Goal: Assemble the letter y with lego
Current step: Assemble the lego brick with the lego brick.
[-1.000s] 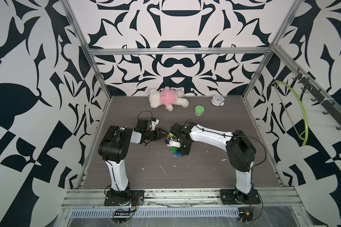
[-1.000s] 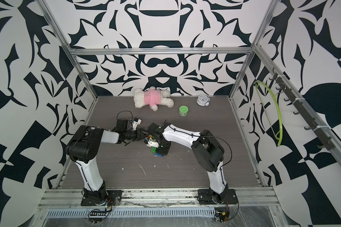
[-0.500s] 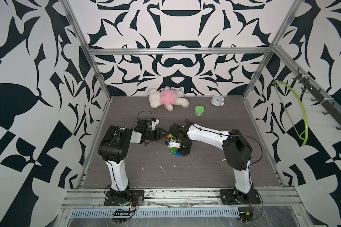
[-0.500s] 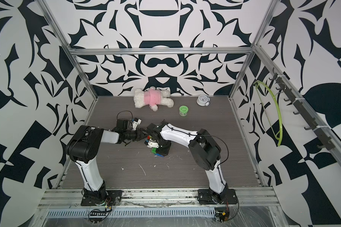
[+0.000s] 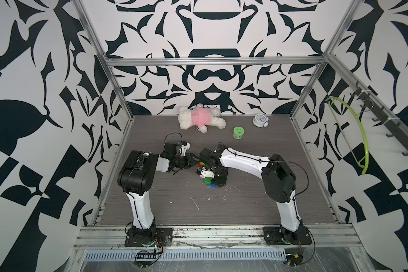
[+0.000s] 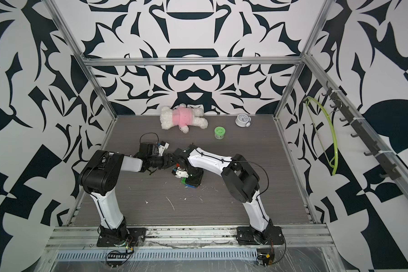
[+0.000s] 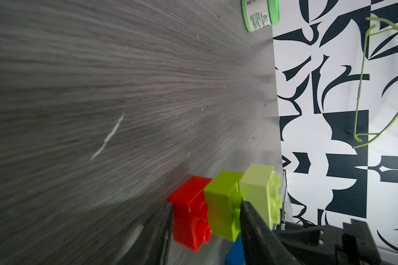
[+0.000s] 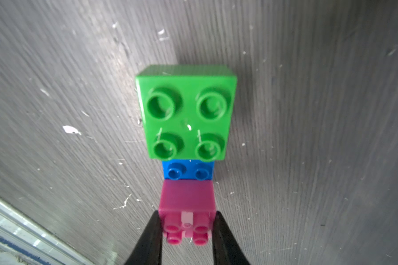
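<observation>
In the right wrist view the green brick (image 8: pixel 186 112), blue brick (image 8: pixel 189 171) and pink brick (image 8: pixel 187 197) sit joined in a line over the table. My right gripper (image 8: pixel 187 214) is shut on the pink brick. In the left wrist view the red brick (image 7: pixel 190 206), lime brick (image 7: pixel 223 202) and pale yellow-green brick (image 7: pixel 260 190) form a joined row. My left gripper (image 7: pixel 206 206) is shut across the red and lime ones. A corner of the blue brick (image 7: pixel 234 252) shows beside the row; I cannot tell if they touch. In both top views the grippers meet mid-table, by the green brick (image 5: pixel 207 180).
At the back lie a white plush toy in pink (image 5: pixel 201 117), a green-lidded round jar (image 5: pixel 238 132) and a small alarm clock (image 5: pixel 259 120). A lime hanger (image 5: pixel 360 131) hangs on the right wall. White scuffs (image 5: pixel 194 203) mark the grey table.
The right arm's elbow has drifted slightly to the left. Both grippers and the bricks stay where they were.
</observation>
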